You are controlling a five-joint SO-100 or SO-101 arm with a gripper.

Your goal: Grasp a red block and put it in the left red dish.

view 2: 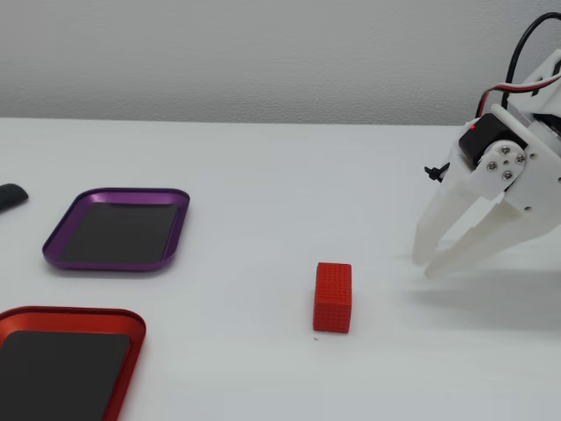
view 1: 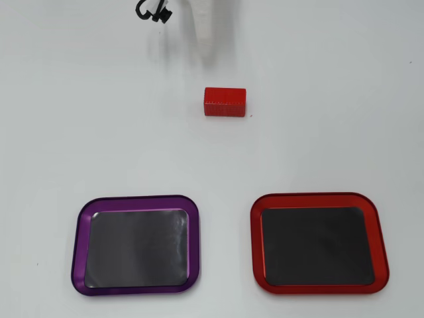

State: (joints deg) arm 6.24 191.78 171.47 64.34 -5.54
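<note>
The red block (view 1: 224, 101) (view 2: 333, 297) lies alone on the white table, clear of both trays. The red dish (view 1: 318, 286) (view 2: 130, 344) has a glossy red rim and a black inside with nothing in it. It sits at the lower right of the overhead view and the lower left of the fixed view. My white gripper (view 2: 425, 267) hovers to the right of the block in the fixed view, pointing down, a short gap away. Its fingertips are close together with nothing between them. Only one narrow finger (view 1: 205, 33) shows in the overhead view, beyond the block.
A purple-rimmed tray (view 1: 79, 245) (view 2: 175, 230) of the same shape lies beside the red dish. A small dark object (view 2: 10, 196) sits at the fixed view's left edge. A black cable (view 1: 151, 10) hangs near the arm.
</note>
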